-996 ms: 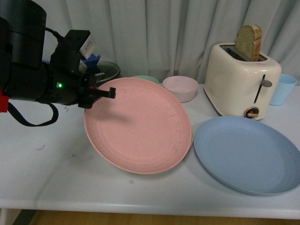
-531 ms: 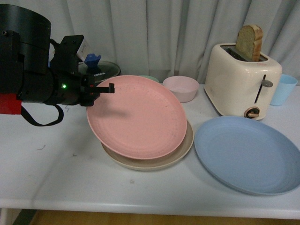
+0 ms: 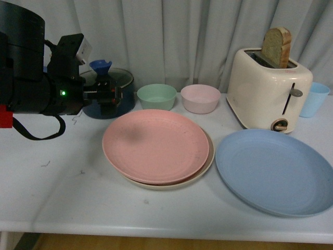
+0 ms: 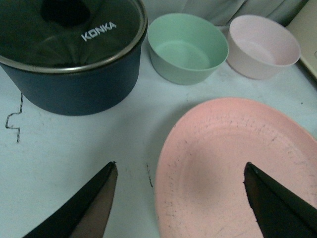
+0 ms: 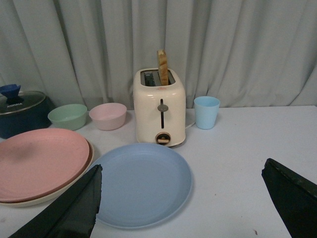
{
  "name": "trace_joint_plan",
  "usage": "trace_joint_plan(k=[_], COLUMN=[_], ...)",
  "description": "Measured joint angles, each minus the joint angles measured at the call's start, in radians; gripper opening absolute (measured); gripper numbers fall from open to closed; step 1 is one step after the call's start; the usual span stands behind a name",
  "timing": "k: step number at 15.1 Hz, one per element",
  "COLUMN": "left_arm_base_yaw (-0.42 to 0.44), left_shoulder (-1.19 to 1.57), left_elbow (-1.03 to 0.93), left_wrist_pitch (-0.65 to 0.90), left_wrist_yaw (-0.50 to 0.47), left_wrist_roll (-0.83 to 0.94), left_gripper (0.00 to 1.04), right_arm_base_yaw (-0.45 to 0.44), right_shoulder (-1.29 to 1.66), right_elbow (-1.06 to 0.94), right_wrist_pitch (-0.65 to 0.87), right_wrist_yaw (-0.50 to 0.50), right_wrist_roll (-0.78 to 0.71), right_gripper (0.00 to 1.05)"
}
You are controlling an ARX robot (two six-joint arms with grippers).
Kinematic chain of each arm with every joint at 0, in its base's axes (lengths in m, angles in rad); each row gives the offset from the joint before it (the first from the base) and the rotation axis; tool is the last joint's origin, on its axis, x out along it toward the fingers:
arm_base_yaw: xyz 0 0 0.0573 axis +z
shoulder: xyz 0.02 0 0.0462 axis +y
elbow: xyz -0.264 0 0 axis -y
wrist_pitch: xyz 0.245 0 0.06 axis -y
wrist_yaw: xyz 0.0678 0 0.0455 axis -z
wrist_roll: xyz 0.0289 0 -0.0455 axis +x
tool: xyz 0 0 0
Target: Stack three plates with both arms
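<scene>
The pink plate [image 3: 155, 145] lies flat on the beige plate [image 3: 206, 164], of which only the rim shows. To their right the light blue plate [image 3: 274, 171] rests alone on the white table [image 3: 62, 187]. My left gripper [image 3: 112, 95] hovers open at the stack's far left edge, holding nothing. In the left wrist view its open fingers [image 4: 179, 164] straddle the edge of the pink plate [image 4: 223, 148]. My right gripper [image 5: 182, 169] is open and empty, standing back from the blue plate [image 5: 143, 183]. That view also shows the pink plate [image 5: 39, 161]. The right arm is outside the front view.
Behind the stack stand a dark blue pot with a glass lid [image 3: 125, 83], a green bowl [image 3: 156, 96] and a small pink bowl [image 3: 200, 98]. A cream toaster [image 3: 268, 91] holding a bread slice and a light blue cup [image 3: 314, 99] stand at the back right.
The pink plate, held tilted in my left gripper a second ago, now lies flat on the beige plate. The left gripper has let go and drawn back to the left.
</scene>
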Motion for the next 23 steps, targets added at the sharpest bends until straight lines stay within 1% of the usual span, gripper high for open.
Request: trace_joint_plan(k=[2,3,4,6,7,8,9,11,13,14,15,16,20,22,23], left_arm_base_yaw=[0.001,0.001,0.001,0.002,0.001,0.02,0.042,0.053,0.064,0.08,0.122,0.14,0.135,0.135,0.135], left_shoulder=[-0.097,-0.193,-0.301,-0.487,-0.558,-0.657,-0.717,-0.775,-0.849,-0.906,-0.939,-0.969,-1.152,-1.252,-1.277], left_elbow=[-0.073,-0.136,-0.201,-0.308,-0.382,-0.486,-0.565,-0.686,-0.771,-0.811,-0.84,-0.871,-0.973,-1.012,-1.029], left_wrist_pitch=[0.047,0.113,0.161,0.18,0.29,0.341,0.366,0.382,0.391,0.396,0.39,0.377,0.298,0.231,0.242], left_wrist_yaw=[0.007,0.002,-0.009,-0.035,-0.167,-0.244,-0.251,-0.235,-0.219,-0.208,-0.162,-0.163,-0.152,-0.152,-0.152], left_wrist_roll=[-0.026,-0.026,-0.017,0.026,0.049,0.063,0.066,0.066,0.066,0.064,0.069,0.069,0.069,0.069,0.069], left_gripper=[1.0,0.97,0.98,0.98,0.87,0.73,0.6,0.37,0.15,0.01,0.02,0.02,0.02,0.02,0.02], right_arm_base_yaw=[0.0,0.0,0.0,0.0,0.0,0.0,0.0,0.0,0.0,0.0,0.0,0.0,0.0,0.0,0.0], right_shoulder=[0.0,0.0,0.0,0.0,0.0,0.0,0.0,0.0,0.0,0.0,0.0,0.0,0.0,0.0,0.0], right_elbow=[0.0,0.0,0.0,0.0,0.0,0.0,0.0,0.0,0.0,0.0,0.0,0.0,0.0,0.0,0.0], right_wrist_pitch=[0.0,0.0,0.0,0.0,0.0,0.0,0.0,0.0,0.0,0.0,0.0,0.0,0.0,0.0,0.0], right_wrist_yaw=[0.0,0.0,0.0,0.0,0.0,0.0,0.0,0.0,0.0,0.0,0.0,0.0,0.0,0.0,0.0], right_wrist_roll=[0.0,0.0,0.0,0.0,0.0,0.0,0.0,0.0,0.0,0.0,0.0,0.0,0.0,0.0,0.0], right_gripper=[0.98,0.98,0.98,0.98,0.98,0.98,0.98,0.98,0.98,0.98,0.98,0.98,0.98,0.98,0.98])
